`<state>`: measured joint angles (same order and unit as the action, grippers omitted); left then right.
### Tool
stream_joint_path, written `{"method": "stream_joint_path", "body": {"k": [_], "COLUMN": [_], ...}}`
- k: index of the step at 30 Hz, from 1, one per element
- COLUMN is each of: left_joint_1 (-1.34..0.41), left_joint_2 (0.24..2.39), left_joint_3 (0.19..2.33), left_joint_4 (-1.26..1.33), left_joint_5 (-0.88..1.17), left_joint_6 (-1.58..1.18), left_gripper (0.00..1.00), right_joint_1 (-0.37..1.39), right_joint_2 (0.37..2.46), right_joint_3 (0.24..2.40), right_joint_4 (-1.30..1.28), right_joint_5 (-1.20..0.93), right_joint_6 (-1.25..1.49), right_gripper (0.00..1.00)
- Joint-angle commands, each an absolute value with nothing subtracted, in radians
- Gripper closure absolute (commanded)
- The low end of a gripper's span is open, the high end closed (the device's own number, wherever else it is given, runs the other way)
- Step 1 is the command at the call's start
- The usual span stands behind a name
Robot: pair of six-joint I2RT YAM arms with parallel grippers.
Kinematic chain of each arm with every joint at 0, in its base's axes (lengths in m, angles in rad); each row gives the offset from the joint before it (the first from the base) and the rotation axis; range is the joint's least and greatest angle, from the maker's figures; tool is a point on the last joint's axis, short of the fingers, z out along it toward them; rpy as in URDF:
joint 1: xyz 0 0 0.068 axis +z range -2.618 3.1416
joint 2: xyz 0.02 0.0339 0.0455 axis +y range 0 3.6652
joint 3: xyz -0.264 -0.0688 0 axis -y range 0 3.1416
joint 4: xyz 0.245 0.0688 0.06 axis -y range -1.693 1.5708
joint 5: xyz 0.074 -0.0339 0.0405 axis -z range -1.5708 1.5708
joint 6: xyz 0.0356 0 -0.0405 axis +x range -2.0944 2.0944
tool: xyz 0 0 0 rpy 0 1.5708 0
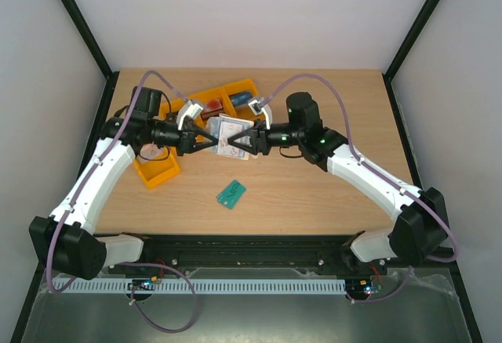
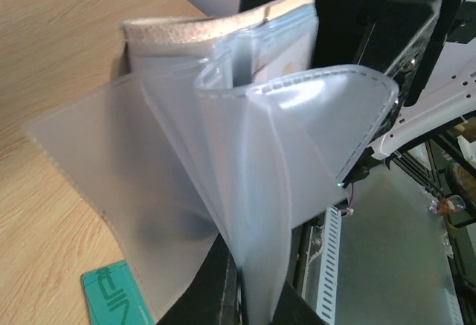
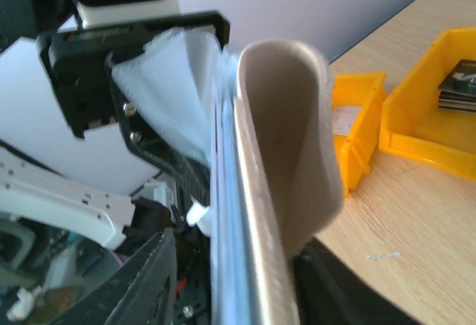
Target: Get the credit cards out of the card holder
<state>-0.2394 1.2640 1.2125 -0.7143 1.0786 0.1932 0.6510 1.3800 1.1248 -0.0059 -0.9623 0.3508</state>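
The beige card holder hangs in the air between both grippers, above the table's middle back. My left gripper is shut on its fanned clear pockets, which are pinched between the black fingers. A pale card shows inside one pocket, next to the beige cover. My right gripper stands open around the holder's beige cover. Its left finger is apart from the blue-grey inner face, and its right finger is close to the flap. A teal card lies flat on the table below.
Yellow bins stand at the back: one by the left arm, others behind the grippers holding small items. In the right wrist view two bins sit just beyond the holder. The teal card lies in front of the two grippers.
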Motion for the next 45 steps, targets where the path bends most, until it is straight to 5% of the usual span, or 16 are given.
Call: {"method": "stream_joint_path", "body": {"k": [1,8,12,15,19,22,25,32,40,45], "left_joint_1": [-0.222,-0.217,-0.201,-0.154,-0.085,-0.050,-0.043,-0.076,-0.173,-0.173], "left_joint_2": [1.263,1.260,1.256,1.263,1.273,1.269,1.269,1.260,1.262,1.252], "left_joint_3": [1.238,1.227,1.204,1.164,1.117,1.126,1.171,1.294,1.194,1.158], "left_joint_4": [-0.726,-0.723,-0.631,-0.551,-0.506,-0.496,-0.519,-0.615,-0.632,-0.633], "left_joint_5": [1.145,1.153,1.037,0.786,0.610,0.554,0.525,0.749,0.922,0.966], "left_joint_6": [0.231,0.232,0.114,0.001,-0.053,-0.063,-0.037,0.043,0.062,0.072], "left_gripper": [0.98,0.98,0.95,0.81,0.37,0.28,0.26,0.31,0.61,0.64], "right_joint_1": [0.644,0.644,0.644,0.644,0.644,0.649,0.668,0.771,0.787,0.780], "right_joint_2": [1.343,1.364,1.365,1.362,1.365,1.391,1.428,1.540,1.500,1.461], "right_joint_3": [1.105,1.104,1.101,1.101,1.110,1.166,1.227,1.355,1.262,1.200], "right_joint_4": [-0.013,-0.002,0.014,0.020,-0.028,-0.177,-0.302,-0.454,-0.158,-0.013], "right_joint_5": [-1.061,-1.071,-1.081,-1.069,-0.867,-0.508,-0.212,0.075,-0.504,-0.723], "right_joint_6": [0.292,0.302,0.308,0.321,0.353,0.383,0.425,0.447,0.355,0.370], "right_gripper": [0.63,0.96,0.98,0.98,0.98,0.98,0.98,0.98,0.98,0.98]}}
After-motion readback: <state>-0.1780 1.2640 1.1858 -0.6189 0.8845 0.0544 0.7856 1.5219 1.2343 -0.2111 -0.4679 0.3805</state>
